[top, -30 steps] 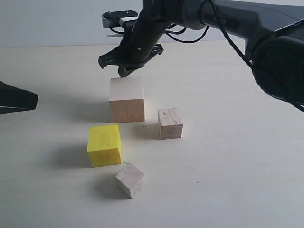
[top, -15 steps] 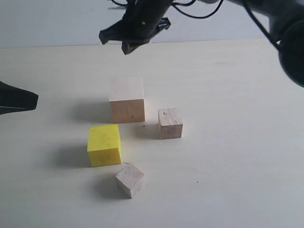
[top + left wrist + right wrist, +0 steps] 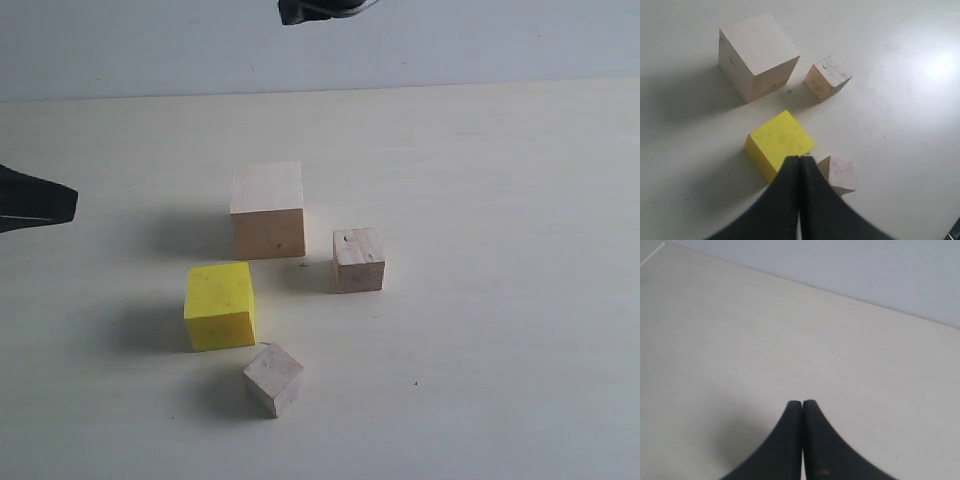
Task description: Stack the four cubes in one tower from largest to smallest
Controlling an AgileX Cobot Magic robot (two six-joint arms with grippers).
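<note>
All of the cubes stand apart on the pale table, none stacked. The large pale wood cube (image 3: 267, 209) (image 3: 758, 56) is farthest back. The yellow cube (image 3: 220, 305) (image 3: 779, 143) sits in front of it to the left. The small pale cube (image 3: 358, 259) (image 3: 827, 77) is to the right, and the smallest cube (image 3: 273, 379) (image 3: 838, 173) lies nearest, turned at an angle. My left gripper (image 3: 799, 158) (image 3: 72, 203) is shut and empty at the left edge, clear of the cubes. My right gripper (image 3: 802, 402) is shut and empty, high at the top edge (image 3: 300, 14).
The table (image 3: 500, 300) is bare pale wood around the cubes. A grey wall (image 3: 150, 45) runs behind its far edge. The right wrist view holds only table surface and wall.
My right arm has risen from just behind the large cube up and to the right, almost out of the exterior view. The cubes and the left gripper have stayed put.
</note>
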